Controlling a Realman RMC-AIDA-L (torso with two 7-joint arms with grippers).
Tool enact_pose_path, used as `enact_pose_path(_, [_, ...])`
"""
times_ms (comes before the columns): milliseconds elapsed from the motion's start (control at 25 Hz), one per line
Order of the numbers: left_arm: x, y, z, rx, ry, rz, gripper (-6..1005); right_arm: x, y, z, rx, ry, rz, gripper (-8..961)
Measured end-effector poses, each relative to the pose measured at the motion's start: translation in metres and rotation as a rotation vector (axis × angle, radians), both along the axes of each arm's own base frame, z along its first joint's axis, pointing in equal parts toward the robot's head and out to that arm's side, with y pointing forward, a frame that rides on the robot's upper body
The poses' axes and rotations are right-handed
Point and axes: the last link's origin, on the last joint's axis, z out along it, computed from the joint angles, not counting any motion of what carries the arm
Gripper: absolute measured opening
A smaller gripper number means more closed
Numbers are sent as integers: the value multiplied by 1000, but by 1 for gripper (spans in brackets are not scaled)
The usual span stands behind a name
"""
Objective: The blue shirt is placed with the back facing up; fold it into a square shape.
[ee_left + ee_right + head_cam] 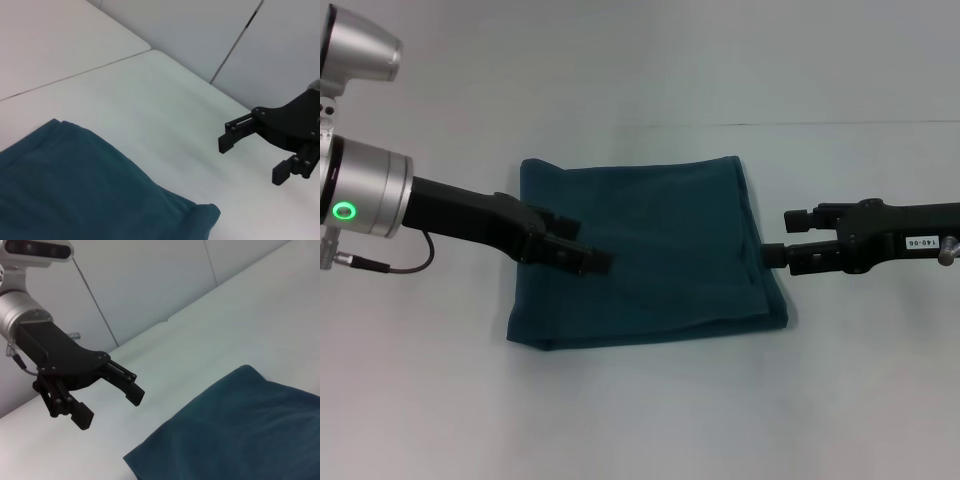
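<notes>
The blue shirt point(650, 250) lies on the white table, folded into a rough square with plain cloth facing up; its corners also show in the left wrist view point(75, 190) and the right wrist view point(240, 430). My left gripper point(592, 247) hangs over the shirt's left part, open and empty, and the right wrist view shows it point(111, 409) raised off the surface. My right gripper point(778, 237) is at the shirt's right edge, also open with nothing in it; the left wrist view shows it point(250, 161) apart from the cloth.
The white table point(640, 420) extends on all sides of the shirt. A seam point(770, 124) runs across it behind the shirt. Pale wall panels point(200, 30) stand past the table's far edge.
</notes>
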Motion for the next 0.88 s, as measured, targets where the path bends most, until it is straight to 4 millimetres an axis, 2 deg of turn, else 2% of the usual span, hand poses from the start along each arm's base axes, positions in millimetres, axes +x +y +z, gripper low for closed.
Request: enact_pose_path(880, [0, -7, -2, -37, -12, -2, 934, 0, 2, -2, 8, -5, -13, 898])
